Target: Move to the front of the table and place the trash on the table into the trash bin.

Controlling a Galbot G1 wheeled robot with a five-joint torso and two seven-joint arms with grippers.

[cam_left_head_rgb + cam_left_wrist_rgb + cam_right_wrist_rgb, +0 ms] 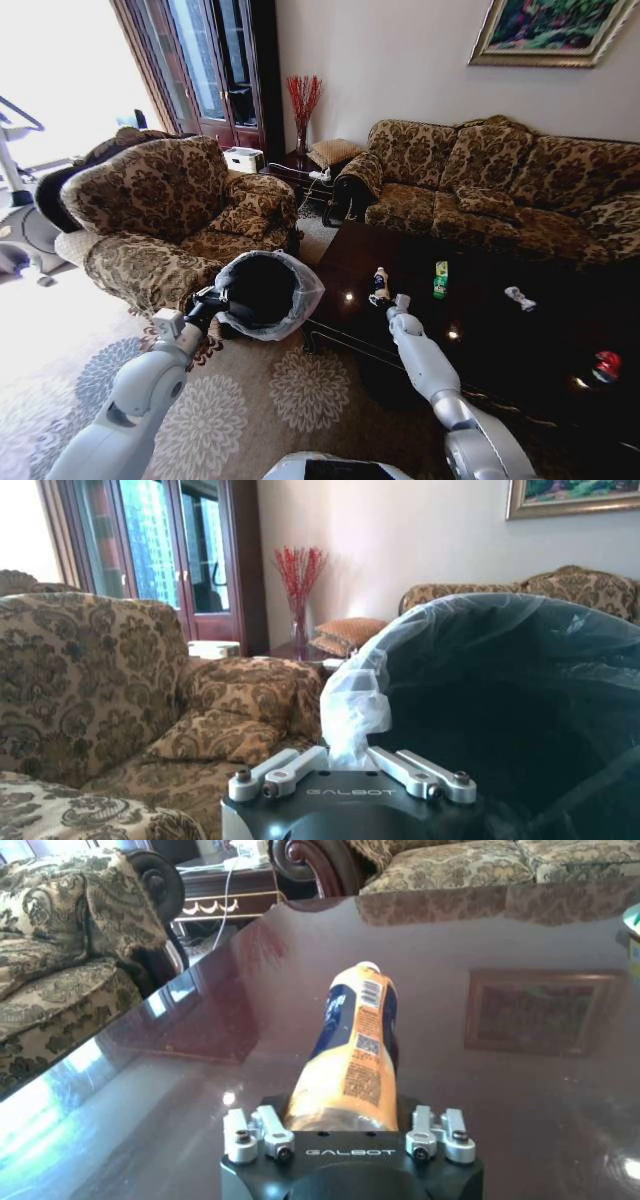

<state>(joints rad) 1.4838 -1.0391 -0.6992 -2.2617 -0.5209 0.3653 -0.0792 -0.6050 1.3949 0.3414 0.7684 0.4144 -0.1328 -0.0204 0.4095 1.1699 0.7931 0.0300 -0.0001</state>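
We see the right hand [345, 1129] closing on the bottle [352, 1054], its two metal finger pairs on either side of the bottle's base. In the head view the bottle [380, 282] lies on its side at the near left part of the tabletop [500, 340] with the right hand [392, 301] at it. The bottle is a rounded plastic cylinder, yellowish under a printed label with blue patches and small barcode squares, narrowing to a pale end away from the hand.

Our left hand [352, 776] pinches the crinkled, translucent plastic liner at the rim of the trash bin [500, 705], fingers drawn narrowly together around a gathered fold of bag. The bin is round and dark inside; in the head view the trash bin [262, 292] sits just off the table's left end, above the patterned carpet [300, 390], with the left hand [205, 303] at its near rim.

The tabletop is dark, glossy wood that mirrors the room. On it, well apart, lie a green packet [440, 279] standing upright, a small silver-white item [519, 297] lying flat, and a red can [606, 366] near the right edge.

Beyond are a floral brocade armchair [160, 220] and a matching sofa [500, 185].
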